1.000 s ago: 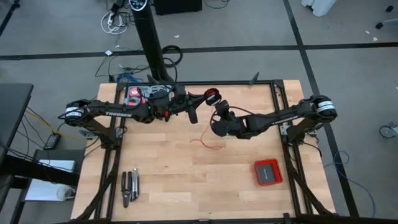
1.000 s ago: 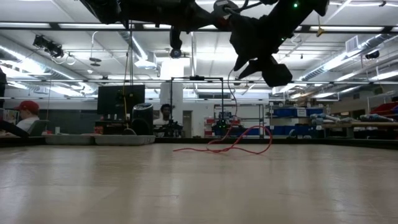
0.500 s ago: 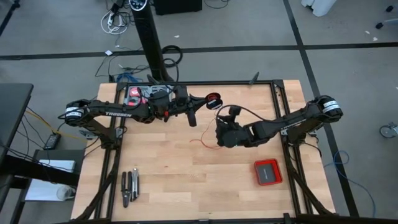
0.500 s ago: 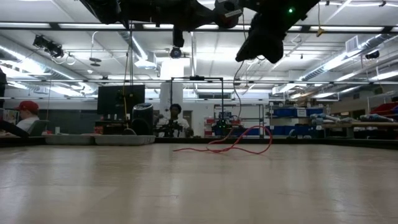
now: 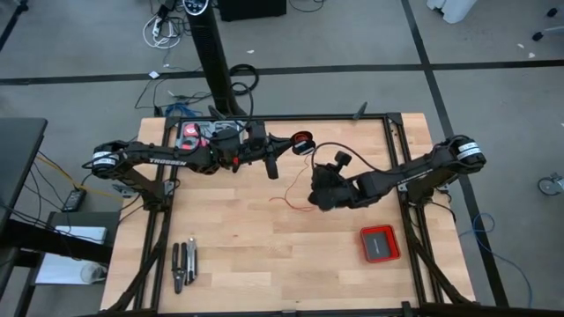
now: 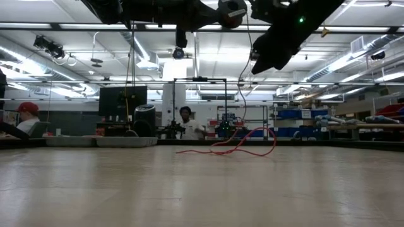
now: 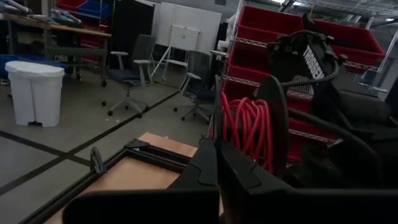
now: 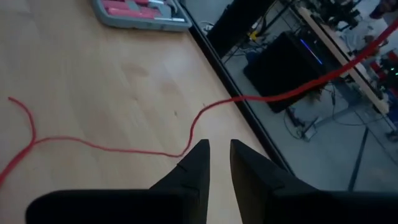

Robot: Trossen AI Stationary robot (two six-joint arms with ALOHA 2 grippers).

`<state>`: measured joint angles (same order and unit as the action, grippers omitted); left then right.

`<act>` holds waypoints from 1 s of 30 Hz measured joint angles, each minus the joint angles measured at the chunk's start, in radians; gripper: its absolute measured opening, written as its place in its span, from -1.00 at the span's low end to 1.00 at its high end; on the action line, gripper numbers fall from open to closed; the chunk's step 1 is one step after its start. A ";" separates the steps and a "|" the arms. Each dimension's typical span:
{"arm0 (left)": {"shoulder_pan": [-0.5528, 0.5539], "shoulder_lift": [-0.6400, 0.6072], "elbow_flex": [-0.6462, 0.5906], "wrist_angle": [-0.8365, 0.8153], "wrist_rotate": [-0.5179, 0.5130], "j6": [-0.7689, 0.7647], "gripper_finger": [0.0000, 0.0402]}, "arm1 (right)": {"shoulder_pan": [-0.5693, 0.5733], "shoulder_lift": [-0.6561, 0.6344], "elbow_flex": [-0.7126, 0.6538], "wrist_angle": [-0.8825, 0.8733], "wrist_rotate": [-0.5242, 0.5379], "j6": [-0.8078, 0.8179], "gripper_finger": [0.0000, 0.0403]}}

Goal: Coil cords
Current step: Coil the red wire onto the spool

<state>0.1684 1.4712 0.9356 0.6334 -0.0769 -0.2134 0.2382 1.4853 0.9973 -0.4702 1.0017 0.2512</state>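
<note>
One "TROSSEN" label (image 5: 166, 161) beside left hand (image 5: 294, 143).

Workshop interior: grey floor (image 5: 352, 44) crossed by dark lines, ceiling strip lights (image 6: 63, 26), red shelving (image 7: 348, 43), office chairs (image 7: 134, 62), a white bin (image 7: 34, 90), whiteboards (image 7: 186, 31), and a person (image 6: 187, 123) standing beyond the wooden counter (image 5: 238, 238).

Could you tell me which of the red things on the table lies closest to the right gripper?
The loose red wire, lying right beside the right gripper. The red square box sits farther off, toward the table's near right corner.
</note>
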 joint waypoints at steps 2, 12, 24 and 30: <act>0.000 0.000 0.000 -0.001 0.000 0.000 -1.00 | -0.016 0.000 -0.027 0.069 -0.020 -0.021 -0.70; -0.001 0.000 0.000 -0.014 0.021 0.000 -1.00 | -0.065 -0.004 -0.122 0.239 -0.089 -0.081 -0.75; 0.000 0.000 0.000 -0.025 0.022 0.003 -1.00 | -0.105 -0.296 -0.423 0.711 -0.242 -0.252 -0.88; 0.000 0.000 0.000 -0.024 0.022 0.003 -1.00 | -0.183 -0.385 -0.641 0.991 -0.458 -0.145 -0.90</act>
<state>0.1680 1.4712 0.9356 0.6095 -0.0551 -0.2104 0.0555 1.1004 0.3561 0.5206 0.5436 0.1060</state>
